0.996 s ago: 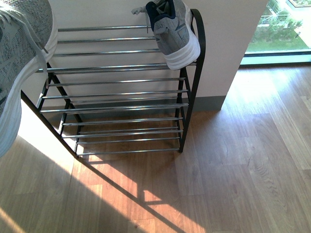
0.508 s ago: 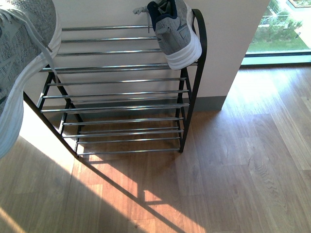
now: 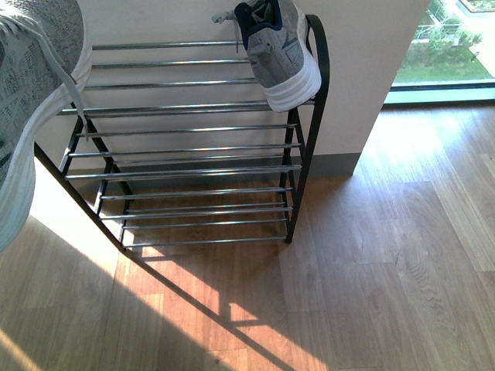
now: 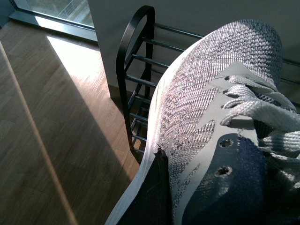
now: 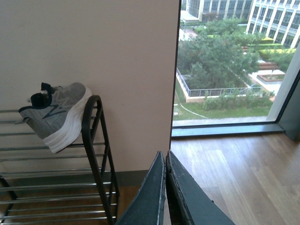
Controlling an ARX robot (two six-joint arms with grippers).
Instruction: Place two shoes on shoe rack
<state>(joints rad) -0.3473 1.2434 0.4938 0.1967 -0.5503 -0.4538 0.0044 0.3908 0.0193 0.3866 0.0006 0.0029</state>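
Left gripper (image 4: pixel 155 180) clamps one grey knit sneaker (image 4: pixel 211 103), toe just over the shoe rack (image 3: pixel 178 109) end frame; right gripper (image 5: pixel 165 158) pressed together, empty, second sneaker (image 3: pixel 280 54) well apart from it on top bars.

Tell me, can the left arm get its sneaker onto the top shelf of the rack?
Probably yes: the left gripper holds the grey sneaker beside the shoe rack, and the top bars left of the other sneaker look bare.
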